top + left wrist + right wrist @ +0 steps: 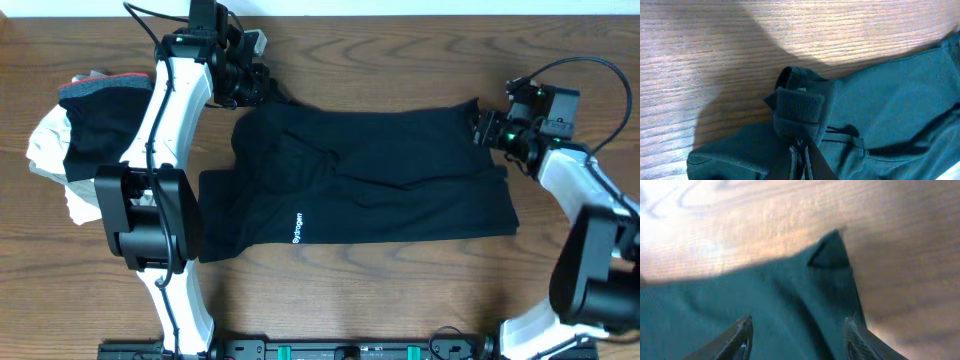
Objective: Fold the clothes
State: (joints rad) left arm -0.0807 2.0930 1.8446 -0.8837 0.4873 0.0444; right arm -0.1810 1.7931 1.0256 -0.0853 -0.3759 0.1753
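The clothes [380, 190], one large black garment with a short line of white lettering [298, 228], lie spread across the middle of the table. My left gripper [262, 88] is at the garment's far left corner. In the left wrist view the left gripper [801, 150] is shut on a bunched, ribbed fold of the clothes [799, 112]. My right gripper [483, 128] is at the far right corner. In the right wrist view the right gripper [797, 330] stands open, one of its fingers [742, 332] on each side of flat cloth, and the pointed corner of the clothes [832, 255] lies just ahead.
A pile of other garments [60, 140], white, grey with a red edge and black, sits at the far left beside the left arm [165, 120]. Bare wooden table [400, 300] lies in front of the clothes and beyond their far edge.
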